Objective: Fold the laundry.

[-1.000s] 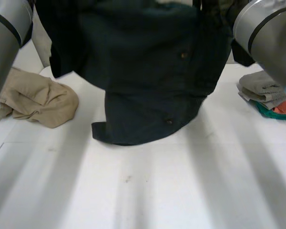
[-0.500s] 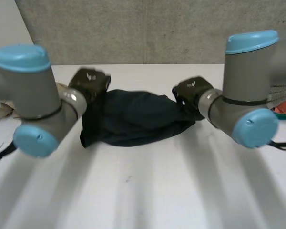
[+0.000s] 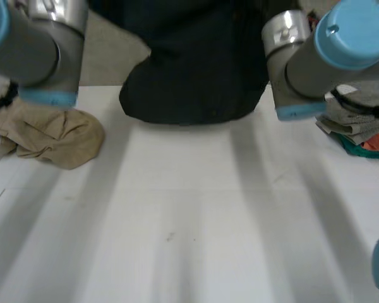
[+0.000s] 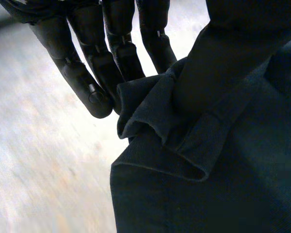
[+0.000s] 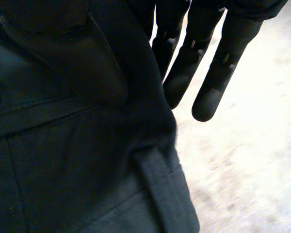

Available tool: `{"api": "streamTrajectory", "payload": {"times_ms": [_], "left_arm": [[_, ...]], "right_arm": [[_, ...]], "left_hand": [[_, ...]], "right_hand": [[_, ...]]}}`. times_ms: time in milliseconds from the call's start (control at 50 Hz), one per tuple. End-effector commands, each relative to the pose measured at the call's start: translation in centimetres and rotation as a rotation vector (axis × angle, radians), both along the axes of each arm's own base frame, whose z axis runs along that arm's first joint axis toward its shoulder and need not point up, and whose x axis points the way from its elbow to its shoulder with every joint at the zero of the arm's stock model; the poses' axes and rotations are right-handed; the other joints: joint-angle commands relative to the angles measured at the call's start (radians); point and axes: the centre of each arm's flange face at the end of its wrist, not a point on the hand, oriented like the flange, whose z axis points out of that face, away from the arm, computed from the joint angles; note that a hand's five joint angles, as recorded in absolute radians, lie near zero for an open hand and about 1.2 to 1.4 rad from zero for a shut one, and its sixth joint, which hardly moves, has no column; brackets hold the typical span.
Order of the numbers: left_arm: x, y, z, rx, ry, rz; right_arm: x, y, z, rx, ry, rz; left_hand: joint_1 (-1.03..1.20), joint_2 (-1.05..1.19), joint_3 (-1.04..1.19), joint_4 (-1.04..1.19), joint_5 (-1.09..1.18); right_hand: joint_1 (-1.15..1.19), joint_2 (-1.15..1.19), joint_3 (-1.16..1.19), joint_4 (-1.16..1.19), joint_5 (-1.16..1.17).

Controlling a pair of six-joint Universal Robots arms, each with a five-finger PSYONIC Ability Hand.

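Note:
A dark navy garment [image 3: 189,76] hangs between my two raised arms, and its smooth lower end hangs above the far middle of the white table [image 3: 189,221]. In the left wrist view my left hand [image 4: 111,43] has long, nearly straight fingers with a folded edge of the garment [image 4: 208,170] pinched against them. In the right wrist view my right hand [image 5: 203,48] grips the opposite edge of the garment [image 5: 63,160] the same way, beside a seam and a belt loop. My left arm [image 3: 44,50] and right arm [image 3: 322,57] flank the cloth.
A crumpled tan cloth [image 3: 50,136] lies at the table's left. A stack of folded laundry [image 3: 357,123], grey on top of orange and green, sits at the right edge.
Half a second ago the garment lay low and stretched between both hands on the table. Both arms have since risen, lifting it so it hangs clear of the table.

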Motion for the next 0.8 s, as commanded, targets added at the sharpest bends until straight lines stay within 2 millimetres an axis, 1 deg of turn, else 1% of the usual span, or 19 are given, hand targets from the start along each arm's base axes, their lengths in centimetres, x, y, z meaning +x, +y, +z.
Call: {"api": "streamTrajectory", "payload": {"times_ms": [20,40,60,120,140,200,220,300,360,400,440,460,520,540,560,680,800], "left_arm": [[0.5,2.1,-10.7,0.311,-0.176,-0.009],[0.6,2.4,-11.9,0.344,-0.197,-0.011],[0.9,3.2,-14.1,0.402,-0.241,-0.015],[1.5,4.3,-16.7,0.478,-0.301,-0.012],[1.9,5.0,-17.8,0.519,-0.334,-0.011],[2.5,6.2,-18.9,0.57,-0.385,-0.004],[2.7,6.9,-19.1,0.595,-0.413,-0.001],[3.4,8.1,-18.7,0.642,-0.455,0.011],[3.8,8.2,-18.3,0.662,-0.458,0.025],[4.1,8.1,-18.0,0.674,-0.458,0.032],[4.1,8.0,-17.9,0.674,-0.458,0.032],[4.1,7.8,-17.7,0.675,-0.457,0.033],[4.0,7.7,-17.3,0.671,-0.452,0.033],[3.9,7.7,-17.0,0.668,-0.446,0.034],[3.9,7.6,-16.8,0.667,-0.442,0.034],[3.7,7.0,-15.3,0.647,-0.413,0.039],[3.6,6.1,-14.4,0.667,-0.39,0.05]], "right_arm": [[-1.6,0.9,-7.8,0.327,0.206,0.002],[-1.9,1.1,-9.0,0.376,0.235,0.008],[-2.3,2.0,-11.0,0.465,0.298,0.029],[-2.8,3.4,-13.8,0.585,0.388,0.067],[-3.3,4.4,-15.2,0.648,0.442,0.088],[-4.1,5.7,-16.7,0.735,0.503,0.102],[-4.5,6.3,-17.0,0.771,0.521,0.105],[-5.4,7.4,-17.0,0.845,0.506,0.105],[-5.7,7.7,-17.0,0.891,0.459,0.11],[-5.9,7.7,-16.9,0.93,0.398,0.112],[-6.0,7.6,-16.8,0.954,0.358,0.11],[-6.2,7.4,-16.8,0.98,0.326,0.101],[-6.6,7.3,-16.9,1.021,0.29,0.077],[-6.9,7.4,-17.0,1.048,0.28,0.058],[-7.0,7.4,-17.1,1.057,0.282,0.046],[-7.8,7.8,-17.3,1.054,0.347,-0.011],[-7.8,8.9,-18.8,1.023,0.478,0.026]], "left_hand": [[0.246,0.196,0.209,0.197,0.238],[0.246,0.196,0.209,0.197,0.238],[0.246,0.196,0.209,0.197,0.238],[0.246,0.196,0.209,0.197,0.238],[0.246,0.196,0.209,0.197,0.238],[0.246,0.196,0.209,0.197,0.238],[0.246,0.196,0.209,0.197,0.238],[0.246,0.196,0.209,0.197,0.238],[0.246,0.196,0.209,0.197,0.238],[0.246,0.196,0.209,0.197,0.238],[0.246,0.196,0.209,0.197,0.238],[0.246,0.196,0.209,0.197,0.238],[0.246,0.196,0.209,0.197,0.238],[0.246,0.196,0.209,0.197,0.238],[0.246,0.196,0.209,0.197,0.238],[0.246,0.196,0.209,0.197,0.238],[0.246,0.196,0.209,0.197,0.238]], "right_hand": [[0.275,0.222,0.204,0.199,0.219],[0.275,0.222,0.204,0.199,0.219],[0.275,0.222,0.204,0.199,0.219],[0.275,0.222,0.204,0.199,0.219],[0.275,0.222,0.204,0.199,0.219],[0.275,0.222,0.204,0.199,0.219],[0.275,0.222,0.204,0.199,0.219],[0.275,0.222,0.204,0.199,0.219],[0.275,0.222,0.204,0.199,0.219],[0.217,0.164,0.145,0.14,0.161],[0.05,-0.003,-0.021,-0.027,-0.006],[-0.166,-0.219,-0.237,-0.243,-0.222],[-0.414,-0.467,-0.485,-0.491,-0.47],[-0.558,-0.611,-0.629,-0.634,-0.613],[-0.594,-0.647,-0.665,-0.671,-0.65],[-0.659,-0.712,-0.73,-0.735,-0.714],[-0.697,-0.75,-0.768,-0.774,-0.753]]}}
